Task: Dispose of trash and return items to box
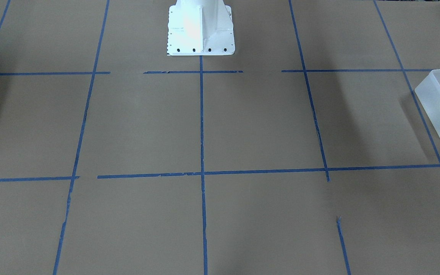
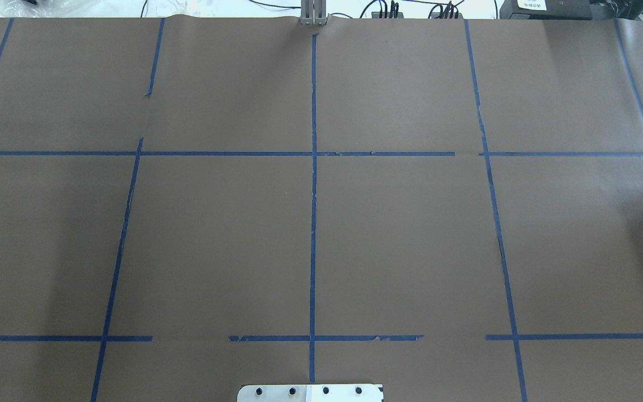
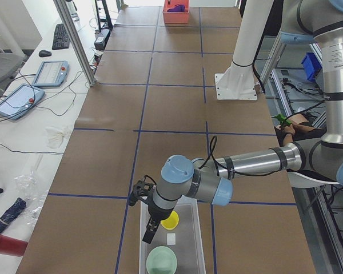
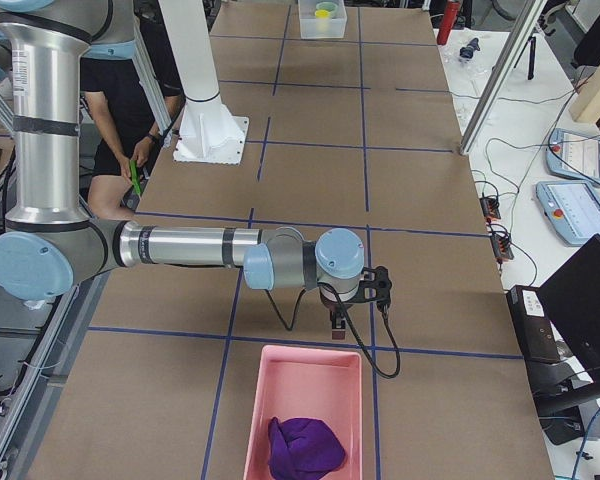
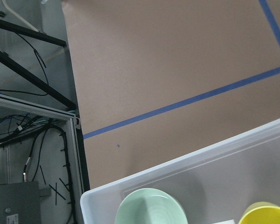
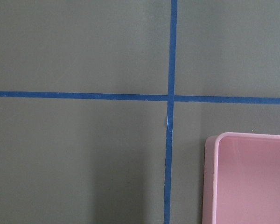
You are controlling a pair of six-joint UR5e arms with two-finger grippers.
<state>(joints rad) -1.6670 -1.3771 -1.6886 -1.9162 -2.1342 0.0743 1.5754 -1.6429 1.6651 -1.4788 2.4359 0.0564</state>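
The yellow cup (image 3: 170, 220) stands inside the frosted translucent bin (image 3: 190, 225), at the bottom centre of the exterior left view. It sits toward the bin's upper middle part. A pale green bowl (image 3: 162, 261) lies below it, against the bottom edge of the frame, and a small white square piece (image 3: 171, 238) lies between them. In the front-facing view the bin is cut off by the right edge, mid-height, with the cup showing through its wall.

The left gripper (image 3: 149, 233) hangs over the bin's left rim, just beside the cup, with its fingers pointing down. Only this side view shows it, so I cannot tell whether the fingers are apart or together. The left wrist view looks down on the bin's rounded corner, with the bowl and cup at the bottom of the frame.

The right gripper (image 4: 337, 322) sits at the centre of the exterior right view, just above the upper rim of a pink bin (image 4: 263, 400). A purple cloth (image 4: 305, 447) is bunched in that bin's lower part. I cannot tell the state of these fingers either. The right wrist view shows the pink bin's corner at lower right.

Between the two bins the brown table (image 2: 411, 240) carries a grid of blue tape (image 2: 313, 223). The white robot base (image 1: 200, 28) stands at the top centre of the front-facing view.
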